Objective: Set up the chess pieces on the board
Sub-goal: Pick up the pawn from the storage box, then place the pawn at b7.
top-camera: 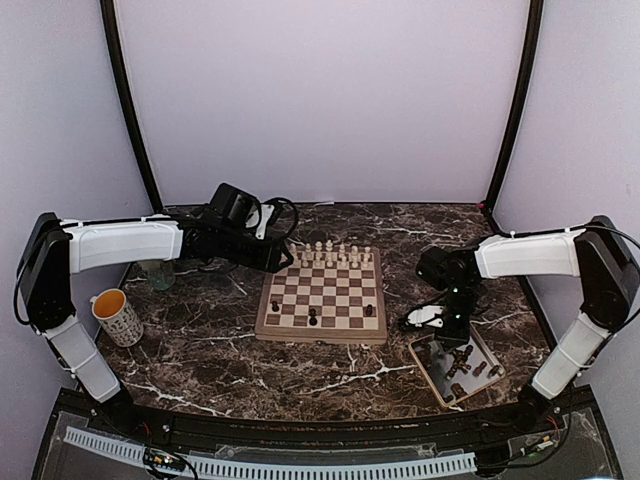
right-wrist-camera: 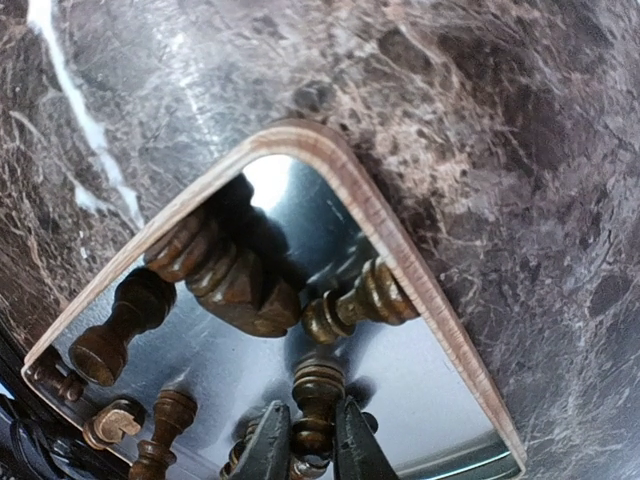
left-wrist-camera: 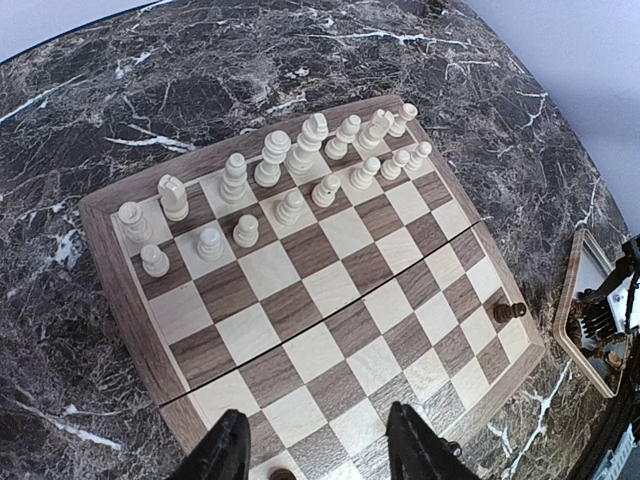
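Note:
The board lies mid-table, cream chessmen lined along its far rows. Three dark chess pieces stand on its near rows. Over the board's far left corner hangs my left gripper, open; in the left wrist view its fingers frame bare squares, and a dark piece stands near the right rim. My right gripper is down in the tray, its jaws pressed against both sides of an upright dark piece. More dark pieces lie around it.
The beige tray with several dark pieces sits right of the board near the table's front. A patterned mug stands at the left, and a small glass behind it. Dark cables lie along the table's front edge.

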